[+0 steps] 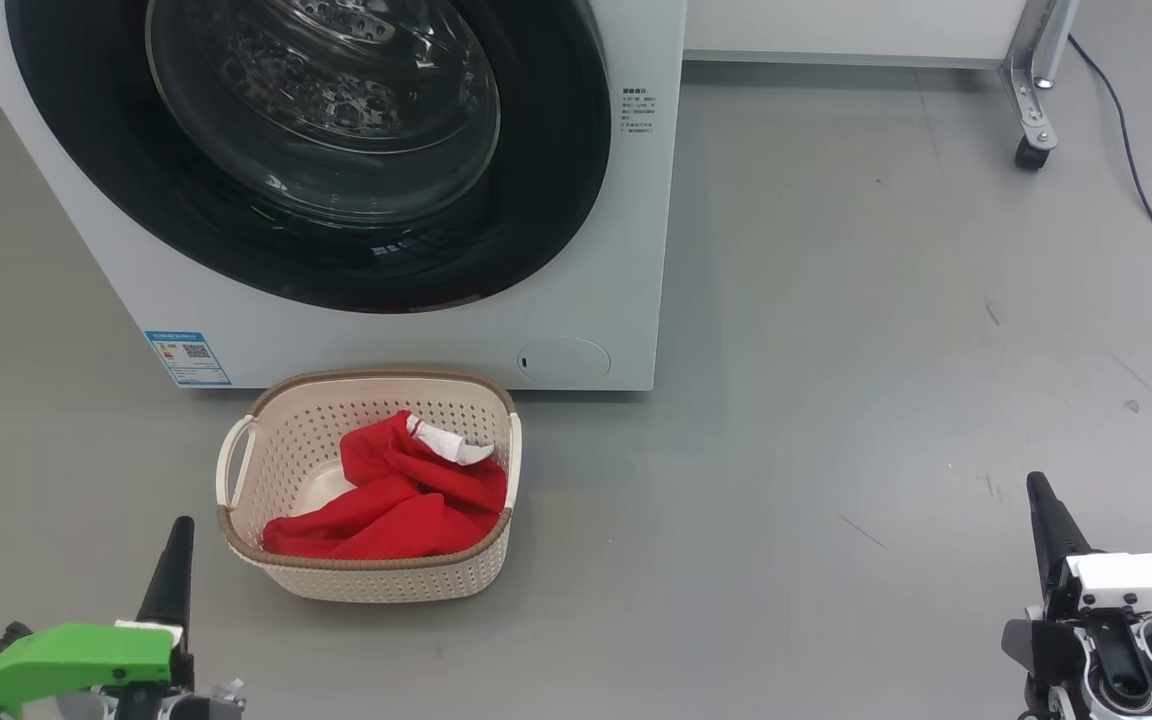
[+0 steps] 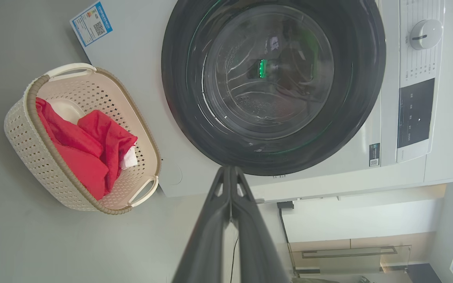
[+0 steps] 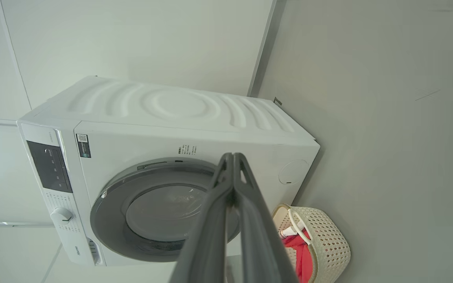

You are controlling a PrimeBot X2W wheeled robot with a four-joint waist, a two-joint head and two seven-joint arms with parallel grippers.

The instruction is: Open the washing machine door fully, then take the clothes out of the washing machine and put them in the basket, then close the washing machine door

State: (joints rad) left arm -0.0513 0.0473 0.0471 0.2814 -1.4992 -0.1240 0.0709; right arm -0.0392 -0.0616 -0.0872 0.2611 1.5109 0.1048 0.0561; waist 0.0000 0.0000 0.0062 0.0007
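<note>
At the lower corners of your head view, log two items first.

Left end effector (image 1: pixel 176 560): fingers pressed together, pinching nothing, held low and well apart from the machine.

Right end effector (image 1: pixel 1044 510): likewise pressed together and empty, over bare floor. You may judge both as held clear because no grasp is needed now.

Basket (image 1: pixel 376 378): cream, perforated, brown rim. It stands on the floor just in front of the washing machine (image 1: pixel 356 340), below the door, presumably so a short carry suffices.

Clothes (image 1: pixel 396 500): red fabric with a white tag, heaped inside the basket, none hanging over the rim.

Washing machine door (image 1: pixel 556 150): black rim, clear glass centre, lying flush against the front, so you can take it as shut. No red shows through the glass. By this layout the task looks finished or all but.

Writing:
- Blue label (image 1: pixel 189 357) at the lower corner carries a QR code and print too small to read.
- Small dark text (image 1: pixel 640 110) beside the door is not legible.
- Control panel (image 2: pixel 415 114) and dial (image 2: pixel 426 34) bear markings too fine to read.
- QR sticker (image 2: pixel 374 154) sits beside the panel.
</note>
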